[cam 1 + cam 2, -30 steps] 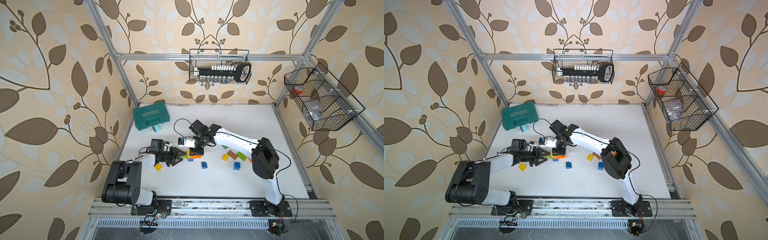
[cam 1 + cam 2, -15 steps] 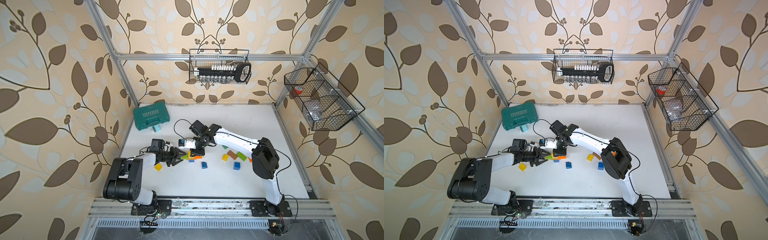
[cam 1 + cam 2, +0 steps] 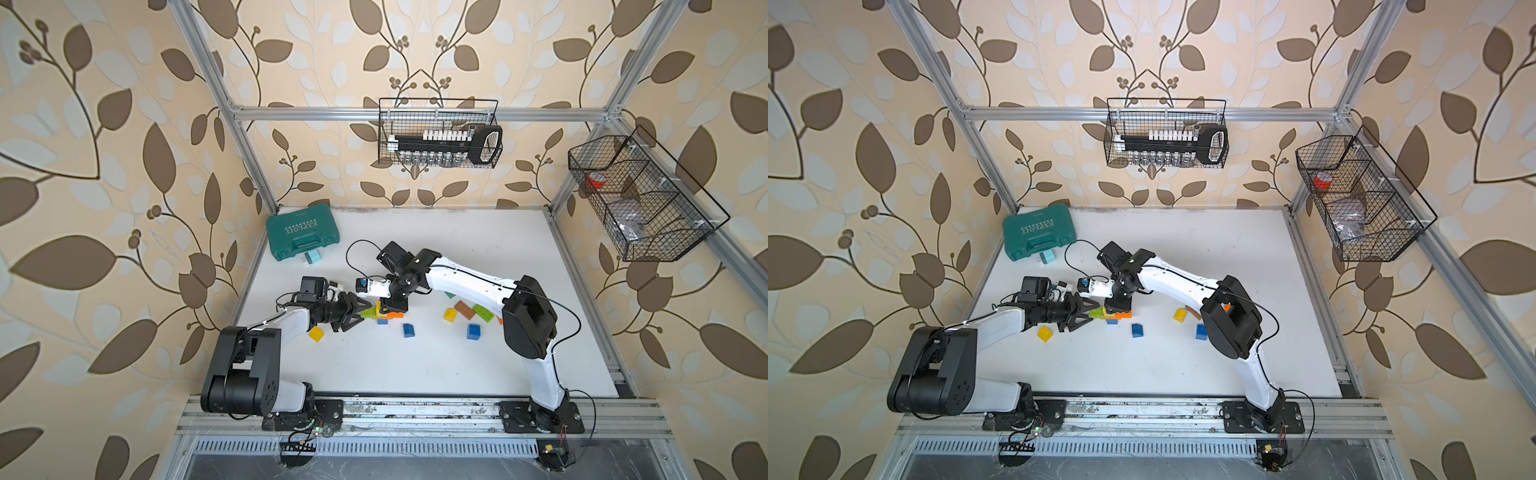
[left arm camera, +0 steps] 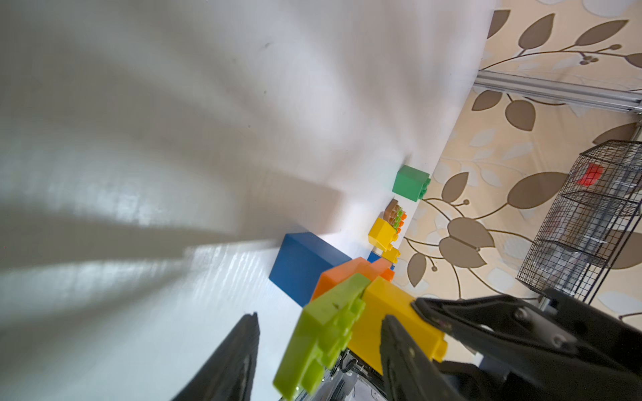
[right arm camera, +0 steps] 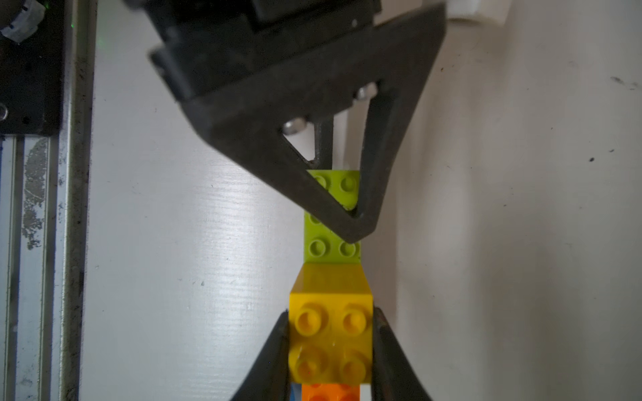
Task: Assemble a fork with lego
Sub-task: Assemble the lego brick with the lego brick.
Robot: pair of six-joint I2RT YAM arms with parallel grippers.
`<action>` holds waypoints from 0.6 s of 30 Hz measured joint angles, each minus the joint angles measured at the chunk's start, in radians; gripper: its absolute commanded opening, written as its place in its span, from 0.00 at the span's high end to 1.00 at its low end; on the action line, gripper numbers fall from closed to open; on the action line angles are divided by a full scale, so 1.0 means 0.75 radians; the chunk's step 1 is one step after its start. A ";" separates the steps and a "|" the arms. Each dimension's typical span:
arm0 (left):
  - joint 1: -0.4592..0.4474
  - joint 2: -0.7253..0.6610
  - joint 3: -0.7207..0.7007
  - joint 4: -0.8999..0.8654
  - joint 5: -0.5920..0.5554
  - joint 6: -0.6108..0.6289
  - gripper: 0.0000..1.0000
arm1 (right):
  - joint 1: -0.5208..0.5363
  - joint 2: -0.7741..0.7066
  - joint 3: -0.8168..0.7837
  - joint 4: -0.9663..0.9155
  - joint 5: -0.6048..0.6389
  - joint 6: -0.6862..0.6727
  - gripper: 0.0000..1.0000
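The fork-in-progress is a short run of lego: a lime-green long studded plastic brick (image 5: 323,248) with a yellow square studded plastic brick (image 5: 330,333) sitting on one end and an orange studded plastic brick (image 5: 328,392) beyond that. It is over the left half of the white bench (image 3: 415,374), about midway between the front and back edges. It is held up clear of the bench.

My right pincer (image 3: 392,306) comes down from above and is clamped on the yellow brick, one finger on each side face. My left pincer (image 3: 355,316) reaches in low from the left edge, jaws apart around the free end of the lime brick. The left wrist view shows a clear gap on one side, so I judge it is not gripping.

What matters next is that the lime brick's long axis runs straight from one pincer to the other, in line with the left arm's reach. The left arm is the nearer one to that free end.

Around it, a small yellow loose brick (image 3: 316,333) lies just beside the left forearm. Two blue loose bricks (image 3: 409,330) lie toward the front edge. A cluster of spare bricks (image 3: 464,309) lies under the right arm. A teal plastic tool case (image 3: 301,237) stands in the back left corner, well apart. Nothing but the lime brick lies between the left jaws.
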 measured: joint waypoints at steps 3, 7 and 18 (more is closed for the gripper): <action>0.010 -0.036 0.022 -0.047 -0.013 0.026 0.41 | 0.011 0.003 0.002 -0.002 0.029 0.009 0.86; 0.050 -0.049 0.029 -0.083 -0.023 0.050 0.41 | 0.025 0.008 0.015 -0.013 0.067 0.020 0.85; 0.170 -0.058 0.028 -0.126 -0.015 0.095 0.40 | 0.035 -0.009 0.006 0.023 0.091 0.037 0.86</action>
